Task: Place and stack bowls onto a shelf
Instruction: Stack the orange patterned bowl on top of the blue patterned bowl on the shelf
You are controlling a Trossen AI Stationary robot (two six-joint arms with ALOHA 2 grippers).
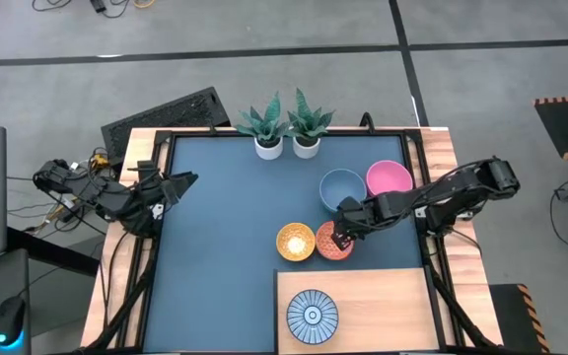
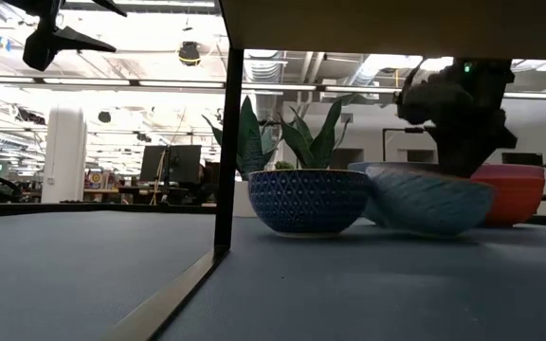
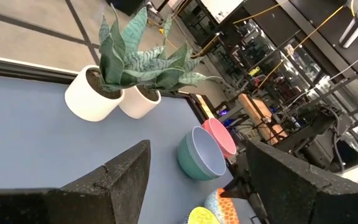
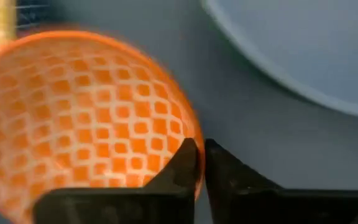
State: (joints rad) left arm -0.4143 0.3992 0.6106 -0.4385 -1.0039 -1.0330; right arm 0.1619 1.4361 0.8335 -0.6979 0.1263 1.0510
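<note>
One blue-white bowl (image 1: 313,316) sits on the shelf (image 1: 383,311), near right of the table. Right gripper (image 1: 340,234) pinches the rim of the orange-red bowl (image 1: 332,243), fingers nearly closed on it, just far of the shelf, beside the yellow bowl (image 1: 296,242). Grey-blue bowl (image 1: 342,188) and pink bowl (image 1: 390,179) sit farther back. Left gripper (image 1: 180,183) waits at the left edge, fingers spread wide.

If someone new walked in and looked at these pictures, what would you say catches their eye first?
Most likely the right claw, reaching in from the table's right side and pinching the rim of the orange-red bowl beside the yellow bowl mid-table. Next, the blue-white bowl sitting alone on the shelf at the near edge. The left claw waits open at the left edge.
</note>
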